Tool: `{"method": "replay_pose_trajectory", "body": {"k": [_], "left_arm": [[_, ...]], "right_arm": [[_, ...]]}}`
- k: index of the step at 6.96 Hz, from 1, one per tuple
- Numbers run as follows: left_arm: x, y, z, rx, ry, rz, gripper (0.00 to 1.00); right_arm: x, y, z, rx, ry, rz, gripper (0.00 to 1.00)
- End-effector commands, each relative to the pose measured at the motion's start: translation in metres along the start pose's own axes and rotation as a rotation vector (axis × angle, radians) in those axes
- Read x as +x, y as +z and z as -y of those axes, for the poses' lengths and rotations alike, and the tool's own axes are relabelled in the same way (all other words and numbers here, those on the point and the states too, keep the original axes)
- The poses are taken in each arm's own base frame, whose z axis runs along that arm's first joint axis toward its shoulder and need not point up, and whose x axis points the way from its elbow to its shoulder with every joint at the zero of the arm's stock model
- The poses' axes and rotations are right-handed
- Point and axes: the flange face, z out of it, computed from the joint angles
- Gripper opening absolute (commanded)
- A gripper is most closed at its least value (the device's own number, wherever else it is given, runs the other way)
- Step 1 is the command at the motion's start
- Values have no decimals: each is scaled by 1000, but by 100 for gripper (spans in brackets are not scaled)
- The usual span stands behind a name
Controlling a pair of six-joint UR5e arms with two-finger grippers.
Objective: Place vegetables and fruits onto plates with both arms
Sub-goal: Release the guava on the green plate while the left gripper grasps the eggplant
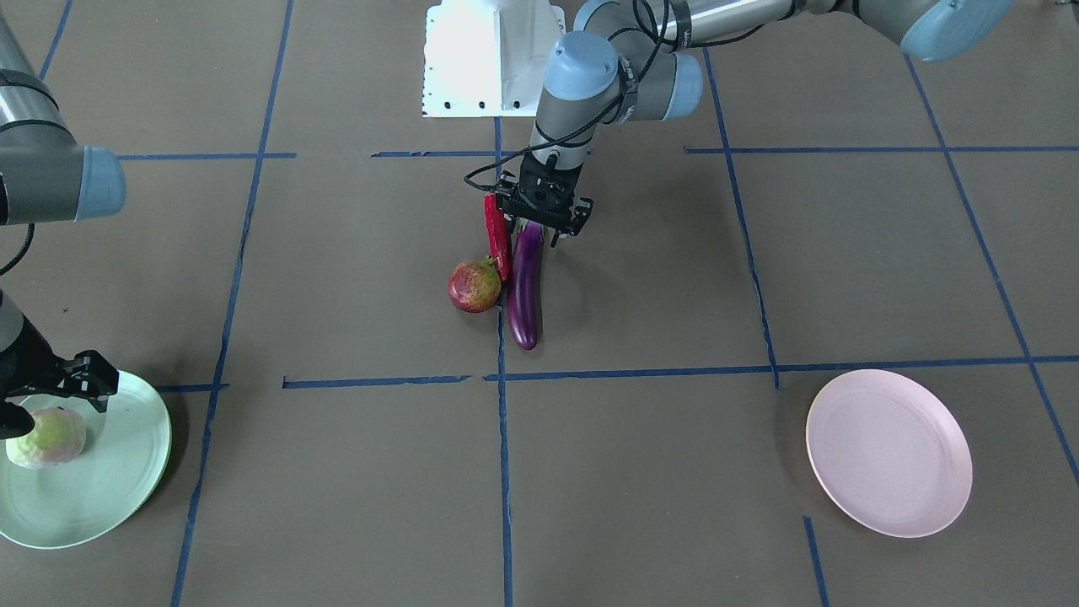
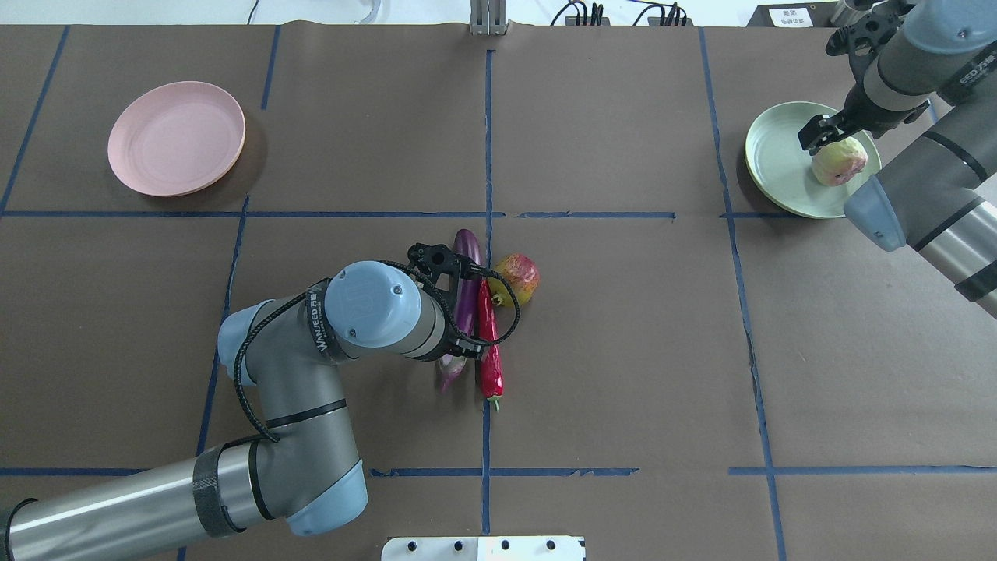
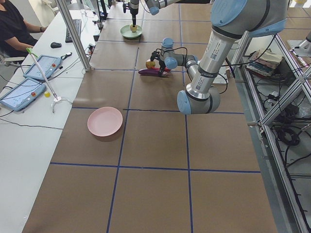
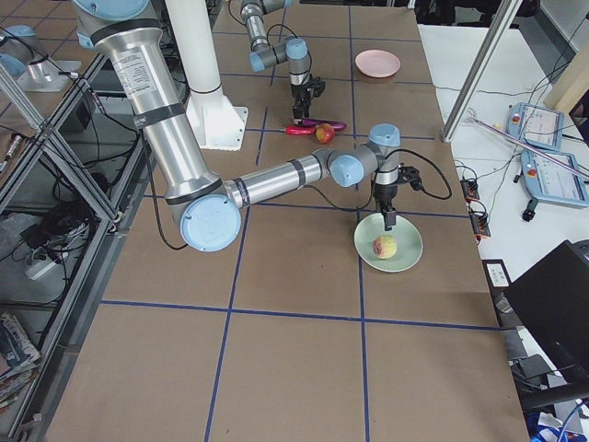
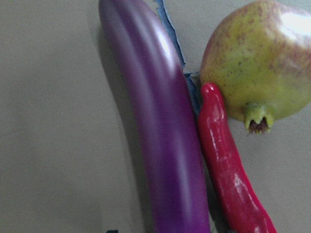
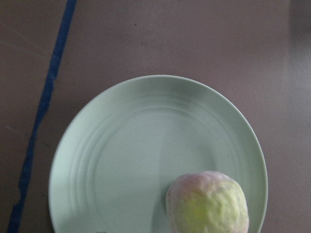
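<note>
The purple eggplant (image 1: 525, 291) lies mid-table, with the red chili pepper (image 1: 497, 240) along its side and the round red-green fruit (image 1: 474, 287) touching the chili. My left gripper (image 1: 546, 226) is open and hangs low over the eggplant's end nearest the robot. The left wrist view shows the eggplant (image 5: 165, 131), chili (image 5: 228, 179) and fruit (image 5: 252, 63) close below. The pale wrinkly ball (image 1: 46, 437) rests on the mint green plate (image 1: 118, 480). My right gripper (image 1: 72, 392) is open just above the ball. The pink plate (image 1: 889, 451) holds nothing.
The white base block (image 1: 489, 55) stands at the robot's side of the table. Blue tape lines (image 1: 501, 472) cross the brown table cover. In the exterior left view, tablets (image 3: 22, 94) and a seated person (image 3: 14, 24) are beside the table.
</note>
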Motion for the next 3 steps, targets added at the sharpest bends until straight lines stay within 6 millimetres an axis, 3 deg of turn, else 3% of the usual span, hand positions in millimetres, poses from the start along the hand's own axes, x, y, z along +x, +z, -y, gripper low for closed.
{"method": "replay_pose_trajectory", "body": {"k": [1,2,3], "left_arm": [[-1,-2,3,6,-5,-2,0],[-9,-19,20,44,-38,-19,0],[-34,-41,51,95,-204,-16,0]], "right_arm": [[-63,-34,-16,-48,61,207,100],[-144,-41,-40,-80,126,265,100],[-205,-62,-37,-70,243,301,100]]}}
